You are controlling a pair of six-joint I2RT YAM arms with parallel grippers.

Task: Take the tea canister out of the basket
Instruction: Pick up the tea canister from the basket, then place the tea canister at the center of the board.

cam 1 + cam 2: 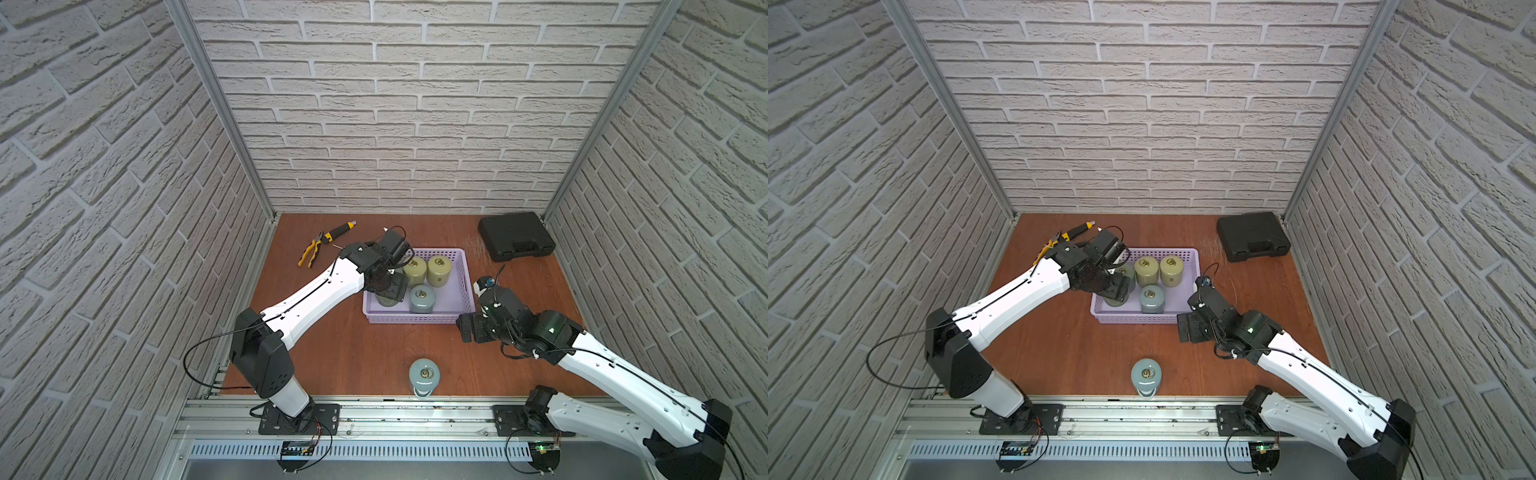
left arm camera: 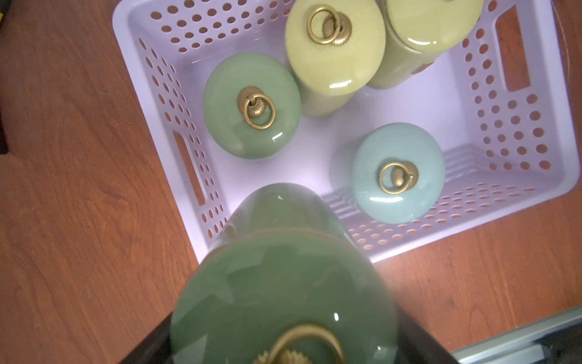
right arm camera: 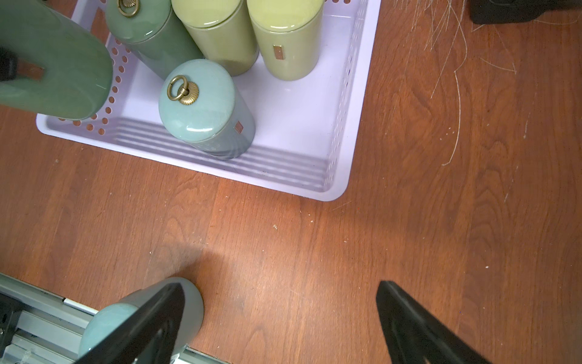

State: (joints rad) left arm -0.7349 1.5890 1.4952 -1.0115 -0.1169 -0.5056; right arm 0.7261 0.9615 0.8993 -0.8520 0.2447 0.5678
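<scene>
Left gripper (image 1: pixel 392 291) is clamped on a dark green tea canister (image 2: pixel 283 283), with a black finger on either side just under its domed lid. The canister is a glossy glazed cylinder with a brass ring pull on a ribbed knob. It is held over the near left corner of the basket (image 1: pixel 415 320); I cannot tell whether its base is clear of the basket floor.

Further left, at the back of the wood-grain counter (image 1: pixel 332 353), lie pliers (image 1: pixel 309 253) with yellow and black handles. Just beyond them is a black and yellow handled tool (image 1: pixel 341 230).

The basket is shallow, rectangular lavender plastic with rounded corners, round holes in its walls and a slot handle at each end. Inside it stand four canisters of the same shape:
- a second green canister (image 2: pixel 252 104) at the far left
- a yellow-green canister (image 2: pixel 335 47) beside it
- a second yellow-green canister (image 2: pixel 431 25) close alongside that one
- a pale blue canister (image 2: pixel 398 173) by the near wall, apart from the rest

A blue-grey canister (image 1: pixel 422 376) stands alone on the counter near its front edge.

Right gripper (image 3: pixel 280 283) hangs over bare counter near the basket's near right corner, its jaws spread wide and empty. At the far right lies a closed black hard case (image 1: pixel 515 237) of moulded plastic with a recessed handle.
</scene>
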